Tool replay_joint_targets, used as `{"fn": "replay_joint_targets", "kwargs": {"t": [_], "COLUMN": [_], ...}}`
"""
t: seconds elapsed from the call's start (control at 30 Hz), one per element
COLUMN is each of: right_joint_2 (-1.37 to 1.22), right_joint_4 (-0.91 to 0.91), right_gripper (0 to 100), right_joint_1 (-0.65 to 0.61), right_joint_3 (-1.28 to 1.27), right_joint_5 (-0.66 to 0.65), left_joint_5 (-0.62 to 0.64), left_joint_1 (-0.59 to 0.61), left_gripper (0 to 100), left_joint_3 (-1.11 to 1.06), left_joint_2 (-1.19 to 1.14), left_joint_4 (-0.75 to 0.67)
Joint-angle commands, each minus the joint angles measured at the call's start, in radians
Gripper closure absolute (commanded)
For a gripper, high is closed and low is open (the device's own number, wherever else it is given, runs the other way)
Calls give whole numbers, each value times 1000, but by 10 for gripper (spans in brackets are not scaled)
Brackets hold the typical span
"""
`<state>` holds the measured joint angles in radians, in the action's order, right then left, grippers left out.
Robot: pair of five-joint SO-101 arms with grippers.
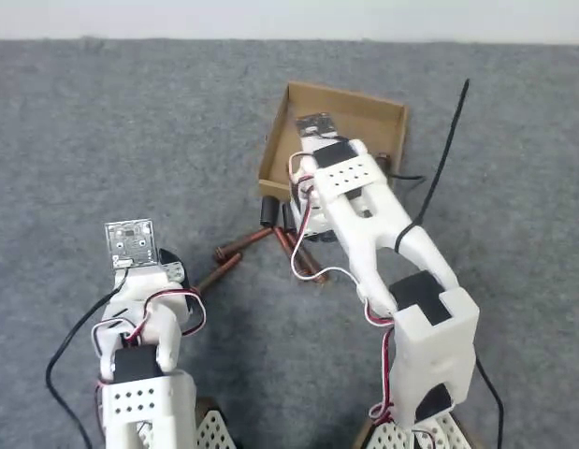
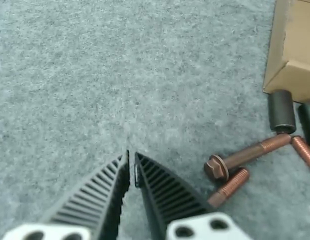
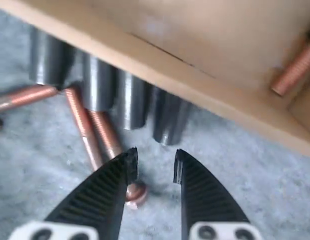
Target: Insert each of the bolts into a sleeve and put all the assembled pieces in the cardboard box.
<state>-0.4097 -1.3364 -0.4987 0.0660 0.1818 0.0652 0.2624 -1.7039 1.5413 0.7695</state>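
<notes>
Several copper-coloured threaded metal bolts [image 3: 82, 125] lie loose on the grey carpeted table [image 2: 94, 75], fanned out near the shallow brown cardboard box [image 3: 170, 75]. Four dark cylindrical metal sleeves [image 3: 132, 102] lie side by side just beside the box's outer wall, none with a bolt in it; some bolt tips reach up to them. Inside the box, towards a corner, lies one more copper threaded shaft [image 3: 292, 75]. The right gripper [image 3: 153, 165] hangs low over the carpet just in front of the sleeves, its claw spread and empty, with a flanged bolt head [image 3: 134, 192] beneath one finger. The left gripper [image 2: 132, 160] sits well apart from the box, near the outermost bolts, its claw almost pressed together on nothing, with a thin slit between the tips
</notes>
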Motion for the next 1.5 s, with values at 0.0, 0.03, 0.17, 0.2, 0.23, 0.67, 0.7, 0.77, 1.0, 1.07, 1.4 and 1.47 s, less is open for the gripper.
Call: {"fn": "replay_joint_targets", "kwargs": {"t": [0.0,0.03,0.17,0.2,0.23,0.67,0.7,0.77,1.0,1.07,1.4,1.47], "right_joint_2": [-38,-51,-97,-102,-105,35,35,35,31,15,-101,-111], "right_joint_4": [12,10,-10,-10,-10,-65,-64,-48,13,16,61,61], "right_gripper": [902,903,904,904,904,899,899,899,899,899,904,904], "right_joint_1": [-2,-2,2,2,4,18,19,19,21,30,65,65], "right_joint_3": [68,78,107,107,110,112,112,112,107,110,112,112], "right_joint_5": [3,-2,-41,-43,-44,-37,-37,-37,-38,-38,-44,-46], "left_joint_5": [-5,-5,-5,-5,-5,-5,-5,-5,-5,-5,-5,-5], "left_joint_1": [-6,-6,-6,-6,-6,-6,-6,-6,-6,-6,-6,-6], "left_gripper": [988,988,988,988,988,988,988,988,988,988,988,988], "left_joint_3": [12,12,12,12,12,12,12,12,12,12,12,12], "left_joint_2": [23,23,23,23,23,23,23,23,23,23,23,23], "left_joint_4": [-2,-2,-2,-2,-2,-2,-2,-2,-2,-2,-2,-2]}}
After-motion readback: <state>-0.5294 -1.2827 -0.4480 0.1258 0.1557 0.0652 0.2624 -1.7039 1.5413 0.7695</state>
